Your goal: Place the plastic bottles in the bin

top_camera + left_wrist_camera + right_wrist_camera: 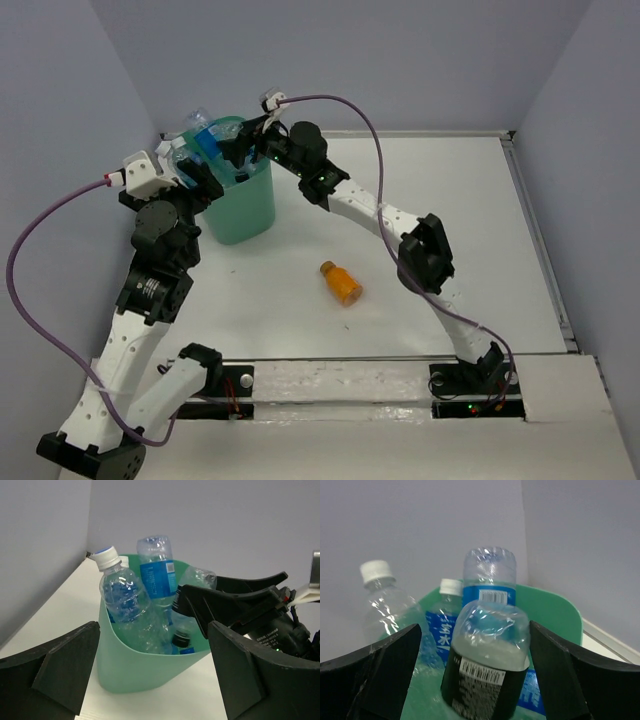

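Left gripper (152, 650) hangs spread just beside the mint-green bin (240, 215), facing its wall. Blue-labelled clear bottles (156, 577) crowd the bin, their tops above the rim. Right gripper (475, 630) is spread over the bin, its fingers flanking an upturned black-labelled bottle (482, 680). An orange bottle (341, 283) lies on the white table (450, 200), well apart from both grippers.

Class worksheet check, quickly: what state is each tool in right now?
Left tool: open, empty.
Right tool: open, straddling the black-label bottle in the bin.
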Robot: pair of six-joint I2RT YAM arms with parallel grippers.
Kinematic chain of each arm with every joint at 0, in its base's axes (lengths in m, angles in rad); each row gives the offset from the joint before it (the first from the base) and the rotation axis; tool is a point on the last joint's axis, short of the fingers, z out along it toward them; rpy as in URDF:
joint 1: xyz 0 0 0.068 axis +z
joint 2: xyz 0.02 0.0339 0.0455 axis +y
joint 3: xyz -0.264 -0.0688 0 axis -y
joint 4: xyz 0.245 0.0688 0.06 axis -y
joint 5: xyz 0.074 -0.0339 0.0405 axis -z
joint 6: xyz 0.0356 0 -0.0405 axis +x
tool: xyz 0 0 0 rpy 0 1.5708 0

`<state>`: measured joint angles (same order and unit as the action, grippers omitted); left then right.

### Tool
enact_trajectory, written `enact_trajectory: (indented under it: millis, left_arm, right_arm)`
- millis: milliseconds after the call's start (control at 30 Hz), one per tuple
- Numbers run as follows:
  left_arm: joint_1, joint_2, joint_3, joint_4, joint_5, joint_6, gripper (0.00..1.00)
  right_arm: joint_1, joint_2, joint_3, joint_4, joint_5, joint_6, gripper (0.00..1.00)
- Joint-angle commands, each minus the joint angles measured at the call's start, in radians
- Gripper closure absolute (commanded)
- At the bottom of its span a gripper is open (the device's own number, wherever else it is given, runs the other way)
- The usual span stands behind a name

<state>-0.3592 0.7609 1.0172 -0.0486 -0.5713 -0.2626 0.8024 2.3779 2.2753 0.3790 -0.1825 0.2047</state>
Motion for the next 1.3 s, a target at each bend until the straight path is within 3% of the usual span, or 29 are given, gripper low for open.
enact_trajectory:
  millis: [0,233,400,500,667,767,867,1267]
  left_arm:
    - [0.023,-0.034,-0.035,0.07,0.047,-0.018,0.01]
    - [0.032,-0.061,-0.077,0.084,0.048,-0.027,0.01]
    - [0.031,-0.077,-0.085,0.09,0.062,-0.029,0.01]
    - [0.032,-0.083,-0.086,0.093,0.094,-0.035,0.01]
    - [0.031,-0.101,-0.092,0.101,0.137,-0.047,0.01]
    - [0.031,-0.113,-0.094,0.108,0.175,-0.05,0.01]
    - [0.031,-0.127,-0.098,0.11,0.189,-0.047,0.01]
    - [0.031,-0.161,-0.103,0.115,0.203,-0.047,0.01]
  right_arm:
    - [-0.003,-0.055,-0.006,0.001,0.012,-0.062,0.05]
    - [0.006,-0.221,-0.135,-0.028,0.032,-0.091,0.01]
    - [0.006,-0.492,-0.506,-0.032,0.104,-0.093,0.06]
    - [0.006,-0.67,-0.854,-0.104,0.176,-0.07,0.07]
    - [0.006,-0.792,-1.06,-0.359,0.215,-0.013,0.01]
    - [0.006,-0.786,-1.106,-0.578,0.232,0.019,0.01]
    - [0.006,-0.796,-1.149,-0.678,0.255,0.022,0.01]
    - [0.006,-0.715,-1.119,-0.879,0.135,0.041,0.04]
